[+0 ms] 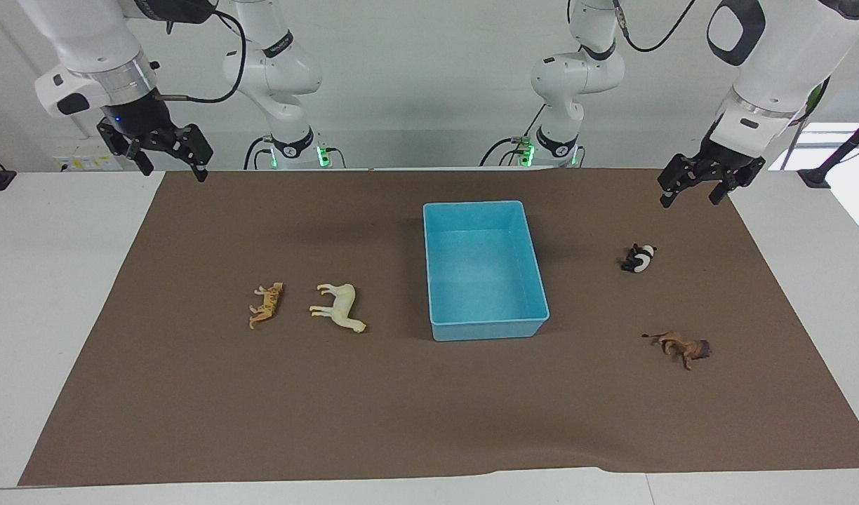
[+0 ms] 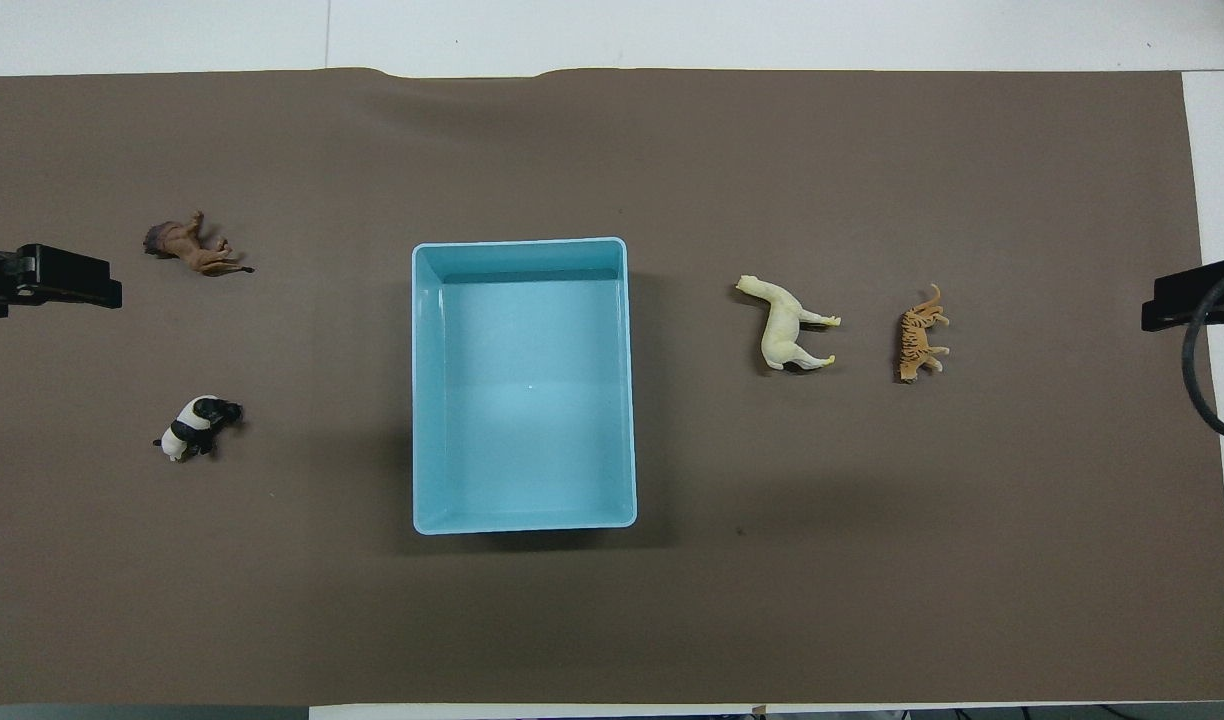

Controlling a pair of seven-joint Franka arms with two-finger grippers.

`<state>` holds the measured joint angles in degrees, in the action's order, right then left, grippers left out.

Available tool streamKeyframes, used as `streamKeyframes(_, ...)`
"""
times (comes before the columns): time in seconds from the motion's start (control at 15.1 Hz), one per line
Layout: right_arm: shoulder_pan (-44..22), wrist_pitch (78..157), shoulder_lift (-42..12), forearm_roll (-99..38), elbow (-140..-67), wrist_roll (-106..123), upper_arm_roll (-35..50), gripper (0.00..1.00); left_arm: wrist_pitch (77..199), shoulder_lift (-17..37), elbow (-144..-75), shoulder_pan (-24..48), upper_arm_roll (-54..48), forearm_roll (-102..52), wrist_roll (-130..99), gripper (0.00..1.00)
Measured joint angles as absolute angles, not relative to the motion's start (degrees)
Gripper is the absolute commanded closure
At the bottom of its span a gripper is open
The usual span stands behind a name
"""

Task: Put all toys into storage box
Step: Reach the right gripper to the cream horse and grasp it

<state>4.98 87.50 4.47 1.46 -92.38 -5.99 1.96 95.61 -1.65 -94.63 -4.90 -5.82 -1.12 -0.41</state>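
The light blue storage box (image 1: 487,328) stands empty mid-table; it also shows in the overhead view (image 2: 524,526). The cream-white horse (image 1: 339,306) (image 2: 787,325) and the orange tiger (image 1: 266,304) (image 2: 917,334) lie beside it toward the right arm's end. The panda (image 1: 638,258) (image 2: 196,426) and the brown lion (image 1: 682,346) (image 2: 194,246) lie toward the left arm's end, the panda nearer to the robots. My left gripper (image 1: 690,201) (image 2: 72,285) is open and empty, raised over the mat's edge. My right gripper (image 1: 175,174) (image 2: 1172,300) is open and empty, raised over the mat's edge.
A brown mat (image 1: 191,393) covers most of the white table (image 1: 50,280); all the toys and the box rest on it. The mat's edge farthest from the robots is slightly rippled (image 1: 542,459).
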Motion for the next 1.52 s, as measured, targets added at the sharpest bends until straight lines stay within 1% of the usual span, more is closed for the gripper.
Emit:
streamKeyframes(0.66, 4.7, 87.5, 4.48, 1.45, -92.44, -5.65, 2.18, 0.0, 95.59, -1.65, -94.64, -4.9, -5.82, -1.12, -0.41, 0.0)
streamKeyframes(0.79, 3.52, 87.71, 4.44, 1.37, -92.67, -5.58, 2.5, 0.0, 95.59, -1.65, -94.64, -4.9, -5.82, -1.12, -0.41, 0.0)
streamKeyframes(0.93, 0.71, 89.42, 4.24, 1.31, -94.0, -6.05, 2.64, 0.0, 95.58, -1.65, -94.65, -4.9, -5.82, -1.12, -0.41, 0.0)
streamKeyframes(1.06, -3.18, 94.68, 3.59, 1.29, -97.73, -9.05, 2.77, 0.0, 95.57, -1.65, -94.65, -4.9, -5.82, -1.12, -0.41, 0.0)
streamKeyframes(1.19, -6.88, 101.49, 1.6, 1.29, -102.1, -13.03, 2.91, 0.0, 95.57, -1.65, -94.65, -4.9, -5.82, -1.12, -0.41, 0.0)
streamKeyframes(1.32, -9.85, 107.68, -2.21, 1.29, -104.59, -16.73, 3.01, 0.0, 95.57, -1.65, -94.65, -4.9, -5.82, -1.12, -0.41, 0.0)
streamKeyframes(1.52, -13.02, 116.59, -9.55, 1.29, -105.39, -20.22, 3.04, 0.0, 95.57, -1.65, -94.65, -4.9, -5.82, -1.12, -0.41, 0.0)
